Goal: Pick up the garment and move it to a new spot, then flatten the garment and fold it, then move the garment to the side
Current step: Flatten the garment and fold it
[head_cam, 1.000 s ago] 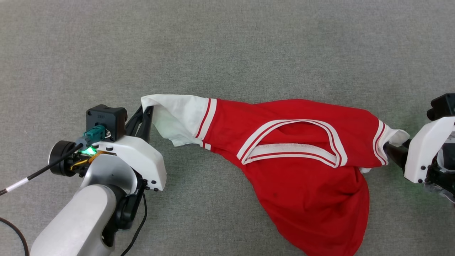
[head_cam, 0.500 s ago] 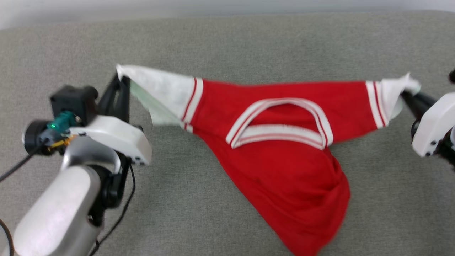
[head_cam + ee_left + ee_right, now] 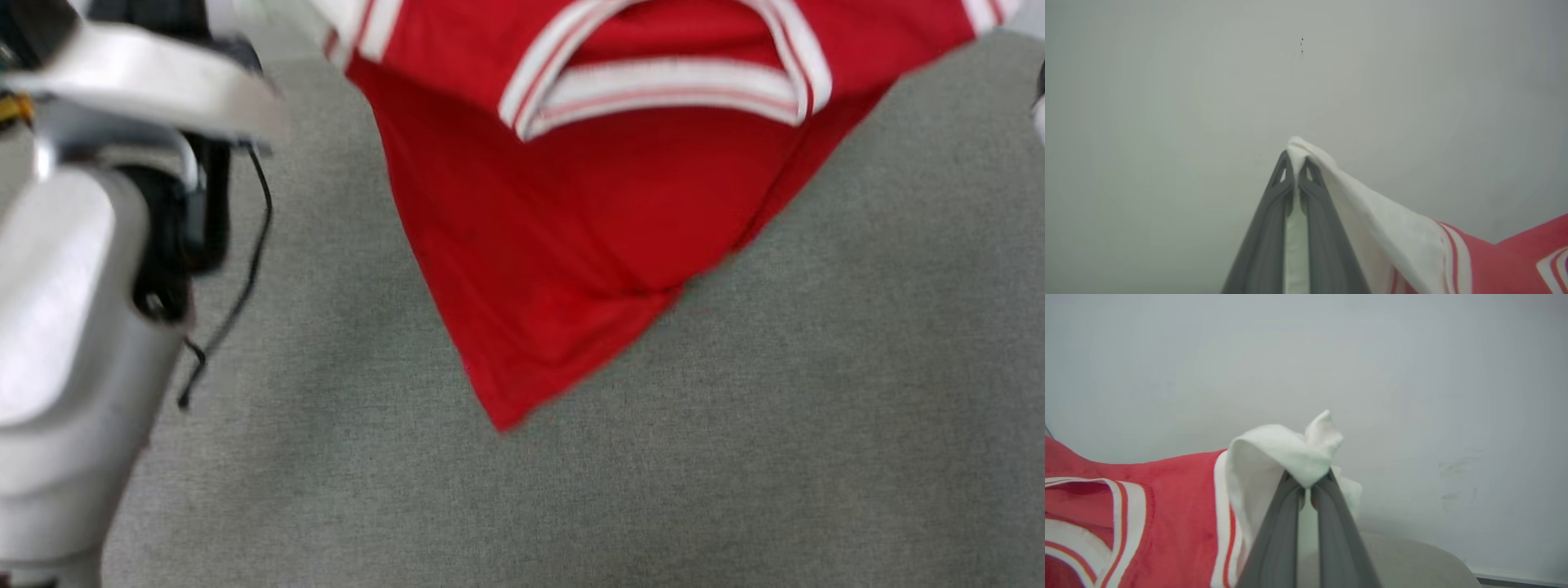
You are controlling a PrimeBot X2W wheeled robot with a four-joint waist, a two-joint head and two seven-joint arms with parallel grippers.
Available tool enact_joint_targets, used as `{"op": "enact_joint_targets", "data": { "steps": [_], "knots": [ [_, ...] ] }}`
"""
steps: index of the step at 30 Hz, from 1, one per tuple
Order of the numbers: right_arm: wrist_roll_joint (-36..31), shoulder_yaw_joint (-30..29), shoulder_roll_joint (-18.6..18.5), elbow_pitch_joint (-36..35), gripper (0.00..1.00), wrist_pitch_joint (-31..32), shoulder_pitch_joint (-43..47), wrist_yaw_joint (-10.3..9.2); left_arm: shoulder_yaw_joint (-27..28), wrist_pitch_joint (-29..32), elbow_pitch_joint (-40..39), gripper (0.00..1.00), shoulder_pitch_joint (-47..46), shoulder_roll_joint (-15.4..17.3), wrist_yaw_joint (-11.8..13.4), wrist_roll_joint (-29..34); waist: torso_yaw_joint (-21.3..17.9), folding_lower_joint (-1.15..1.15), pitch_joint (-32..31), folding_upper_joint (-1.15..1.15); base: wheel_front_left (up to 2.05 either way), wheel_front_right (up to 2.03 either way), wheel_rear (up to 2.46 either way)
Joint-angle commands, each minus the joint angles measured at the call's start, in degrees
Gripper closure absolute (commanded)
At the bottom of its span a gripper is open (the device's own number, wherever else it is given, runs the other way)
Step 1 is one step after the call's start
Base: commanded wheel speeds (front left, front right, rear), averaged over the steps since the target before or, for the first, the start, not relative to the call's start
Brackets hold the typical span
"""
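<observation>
Above the grey cloth surface the garment hangs stretched sleeve to sleeve, its long axis running side to side across the head view. The collar is up, and the red hem narrows to a point aimed down toward the robot. The left gripper is pinched tight on one white sleeve tip, and the right gripper is clamped on the other.

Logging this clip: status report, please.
Left gripper shut on one white sleeve. Right gripper shut on other sleeve. Red jersey hanging between. Nothing obstructing.
</observation>
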Motion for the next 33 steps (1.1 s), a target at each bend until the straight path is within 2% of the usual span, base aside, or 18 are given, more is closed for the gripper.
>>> {"op": "enact_joint_targets", "data": {
  "steps": [1, 11, 13, 14, 16, 24, 29, 33],
  "knots": [
    [-0.53, -0.31, 0.68, -0.75, 1.0, -0.11, -3.96, -0.06, 0.57, -0.6, 1.12, 1.0, -4.6, -0.17, -0.48, 0.95, -0.31, 0.0, 2.54, 0.0, 0.0, 0.0, 0.0],
    [0.25, 0.31, 1.13, 1.17, 1.0, -1.58, -26.66, -0.06, 1.52, -0.54, 9.31, 1.0, -29.27, -0.94, -3.46, 4.22, -0.62, 0.0, 13.5, 0.0, 0.0, 0.0, 0.0],
    [0.24, 0.69, 1.0, 2.73, 1.0, -1.85, -31.02, -0.06, 1.78, -0.5, 11.06, 1.0, -33.57, -0.82, -4.26, 4.44, -0.83, 0.0, 15.49, 0.0, 0.0, 0.0, 0.0],
    [0.35, 1.45, 0.63, 5.17, 1.0, -2.34, -36.86, -0.06, 1.8, -0.44, 13.58, 1.0, -39.21, -1.03, -5.37, 4.88, -0.86, 0.0, 18.33, 0.0, 0.0, 0.0, 0.0],
    [0.65, 1.92, 0.33, 6.89, 1.0, -2.79, -40.68, -0.06, 1.63, -0.32, 15.34, 1.0, -42.51, -1.3, -5.89, 5.18, -0.82, 0.0, 20.35, 0.0, 0.0, 0.0, 0.0],
    [2.88, 7.24, 0.82, 17.5, 1.0, -8.6, -49.37, -0.05, 0.25, -0.69, 24.76, 1.0, -48.77, -2.52, -7.83, 5.6, -1.14, 0.0, 25.94, 0.0, 0.0, 0.0, 0.0],
    [4.13, 10.83, 1.57, 23.93, 1.0, -12.37, -49.58, -0.05, -0.83, -1.85, 30.64, 1.0, -47.93, -3.32, -9.22, 5.39, -1.19, 0.0, 26.82, 0.0, 0.0, 0.0, 0.0],
    [6.94, 15.27, 2.36, 32.15, 1.0, -15.65, -47.42, -0.05, -1.28, -4.4, 37.89, 1.0, -45.33, -5.28, -11.56, 3.58, -0.89, 0.0, 26.63, 0.0, 0.0, 0.0, 0.0]
  ]
}}
